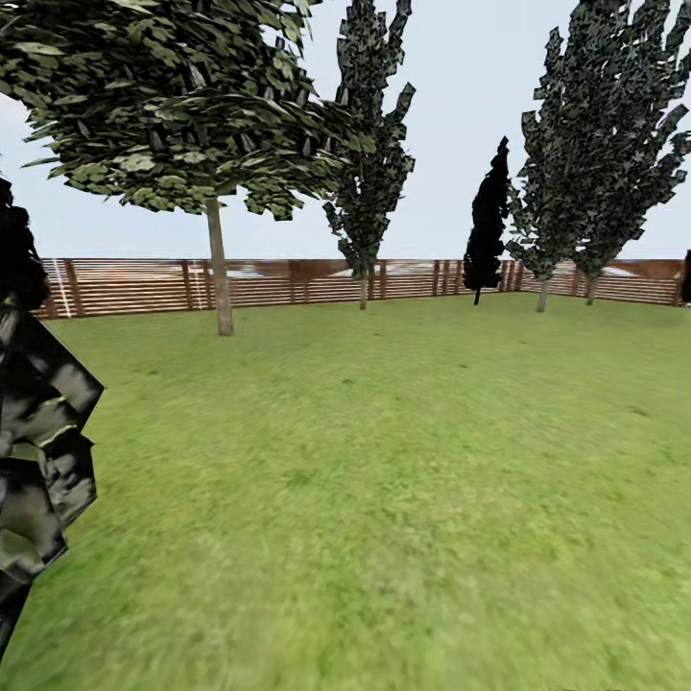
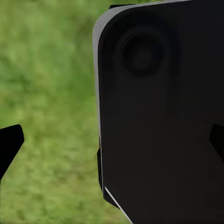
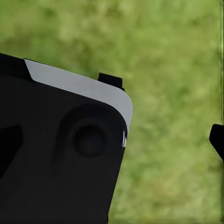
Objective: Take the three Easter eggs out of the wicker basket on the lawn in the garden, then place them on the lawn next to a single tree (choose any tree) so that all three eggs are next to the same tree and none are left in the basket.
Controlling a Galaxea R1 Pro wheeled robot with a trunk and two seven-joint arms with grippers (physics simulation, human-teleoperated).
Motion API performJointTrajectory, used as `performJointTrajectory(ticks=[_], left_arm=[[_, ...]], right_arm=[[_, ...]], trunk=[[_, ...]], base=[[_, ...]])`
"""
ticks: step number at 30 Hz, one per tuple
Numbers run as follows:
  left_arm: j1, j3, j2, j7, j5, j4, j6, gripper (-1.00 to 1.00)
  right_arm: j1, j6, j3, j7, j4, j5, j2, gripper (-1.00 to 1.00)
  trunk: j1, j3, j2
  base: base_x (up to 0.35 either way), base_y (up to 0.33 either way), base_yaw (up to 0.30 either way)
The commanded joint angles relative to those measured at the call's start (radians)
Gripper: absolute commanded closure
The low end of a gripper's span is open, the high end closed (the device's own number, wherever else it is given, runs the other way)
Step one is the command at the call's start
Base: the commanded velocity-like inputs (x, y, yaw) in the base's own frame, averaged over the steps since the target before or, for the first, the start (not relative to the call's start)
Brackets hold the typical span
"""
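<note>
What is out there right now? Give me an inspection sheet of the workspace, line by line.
Surface: lawn, mottled green grass running back to the fence.
Job's things: broad-canopy tree stands upright at the lawn's far left, just before the fence.
Clutter: nothing seen.
Grippers: left gripper open, fingertips wide apart, nothing held, grass and a dark robot panel beyond; right gripper open, the same.
Cables: nothing seen.
Surroundings: brown slatted fence across the back; narrow dark conifers along it; dark foliage close at the left edge of the head view.
</note>
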Motion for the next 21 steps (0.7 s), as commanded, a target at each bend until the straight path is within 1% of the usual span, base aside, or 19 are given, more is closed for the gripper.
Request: performJointTrajectory(ticks=[1,12,17,21], left_arm=[[0.0,-0.003,0.001,0.001,-0.001,0.0,-0.002,-1.0],[0.0,-0.002,0.001,0.001,-0.001,-0.002,-0.002,-1.0],[0.0,-0.002,0.001,0.001,-0.001,-0.002,-0.002,-1.0],[0.0,-0.001,0.001,0.001,-0.001,-0.002,-0.002,-1.0]], right_arm=[[-0.002,-0.007,0.005,0.001,0.004,0.002,0.0,-1.0],[-0.001,-0.007,0.005,0.0,0.004,0.002,0.0,-1.0],[-0.001,-0.007,0.005,0.0,0.004,0.002,0.0,-1.0],[-0.001,-0.007,0.005,0.0,0.004,0.002,0.0,-1.0]], trunk=[[0.0,-0.001,0.0],[0.0,-0.001,0.0],[0.0,-0.001,0.0],[0.0,-0.001,0.0]], base=[[0.195,-0.279,-0.259],[0.195,-0.279,-0.264],[0.234,-0.246,-0.21],[0.273,-0.183,-0.186]])
